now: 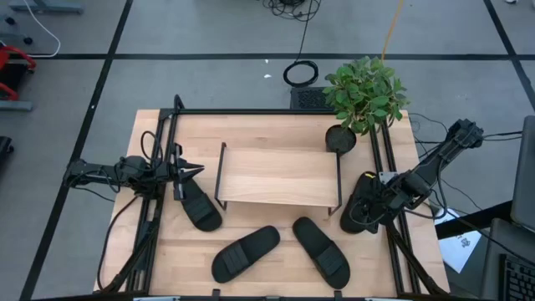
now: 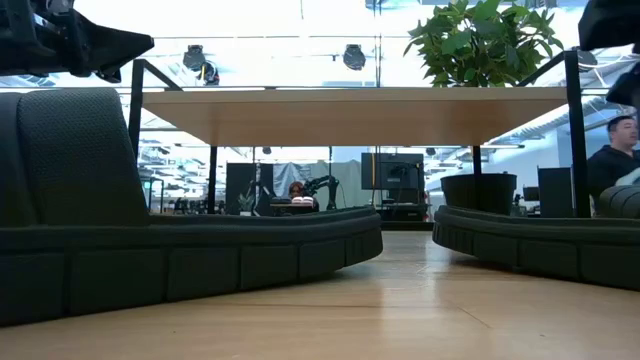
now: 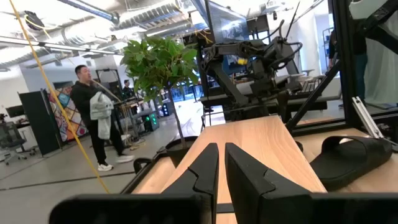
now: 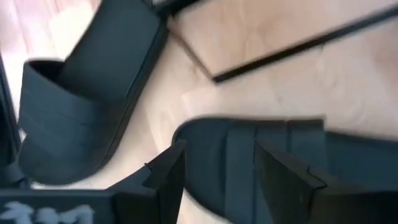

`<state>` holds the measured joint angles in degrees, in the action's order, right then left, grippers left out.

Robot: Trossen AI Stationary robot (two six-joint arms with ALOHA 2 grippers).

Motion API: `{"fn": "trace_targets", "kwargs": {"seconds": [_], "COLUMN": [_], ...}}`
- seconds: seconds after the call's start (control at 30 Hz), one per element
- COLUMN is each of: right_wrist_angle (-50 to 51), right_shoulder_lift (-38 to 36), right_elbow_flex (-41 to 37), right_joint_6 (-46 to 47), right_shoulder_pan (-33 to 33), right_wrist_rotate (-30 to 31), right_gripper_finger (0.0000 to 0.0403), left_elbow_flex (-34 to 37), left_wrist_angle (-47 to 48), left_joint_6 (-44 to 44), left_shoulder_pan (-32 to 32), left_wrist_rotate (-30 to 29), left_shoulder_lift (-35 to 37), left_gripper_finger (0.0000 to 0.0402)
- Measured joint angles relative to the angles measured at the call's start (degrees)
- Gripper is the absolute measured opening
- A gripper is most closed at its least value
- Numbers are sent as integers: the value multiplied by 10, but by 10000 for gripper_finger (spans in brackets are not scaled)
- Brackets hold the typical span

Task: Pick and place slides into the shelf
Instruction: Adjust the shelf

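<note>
— At the shelf's (image 1: 280,176) right end, the right gripper (image 4: 217,171) hangs low over a slide (image 4: 292,168), fingers apart, still above its strap, not clamped yet.

— Risk?

— I think the fingers could pinch only the strap's edge; then the slide would twist or drop on the lift.

— Other slides?

— One (image 1: 199,205) lies by the shelf's left end, two (image 1: 245,253) in front; none sits on the shelf yet.

— Left gripper (image 3: 221,163)?

— Fingers together, holding nothing, waiting beside the shelf's left end.
</note>
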<state>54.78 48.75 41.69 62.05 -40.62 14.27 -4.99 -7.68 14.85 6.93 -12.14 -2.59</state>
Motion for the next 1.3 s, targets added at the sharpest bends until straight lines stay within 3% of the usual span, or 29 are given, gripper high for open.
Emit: {"fn": "trace_targets", "kwargs": {"seconds": [0.23,0.5,0.67,0.8,1.03,1.3], "right_wrist_angle": [13,-75,-235,-291,-295,-251], "right_shoulder_lift": [-3,-3,4,21,46,71], "right_elbow_flex": [0,19,20,20,20,20], "right_joint_6": [-20,-109,-262,-340,-338,-285], "right_shoulder_pan": [-15,-40,-46,-42,-33,-24], "right_wrist_rotate": [22,22,81,66,70,128], "right_gripper_finger": [124,8,7,1,1,0], "left_elbow_flex": [0,0,0,0,0,0], "left_wrist_angle": [7,8,15,16,17,17], "left_joint_6": [0,2,4,4,4,4], "left_shoulder_pan": [0,0,0,0,0,0], "left_wrist_rotate": [0,0,0,-1,-1,-1], "left_shoulder_lift": [0,0,0,0,0,0], "left_gripper_finger": [37,37,37,37,37,37]}}
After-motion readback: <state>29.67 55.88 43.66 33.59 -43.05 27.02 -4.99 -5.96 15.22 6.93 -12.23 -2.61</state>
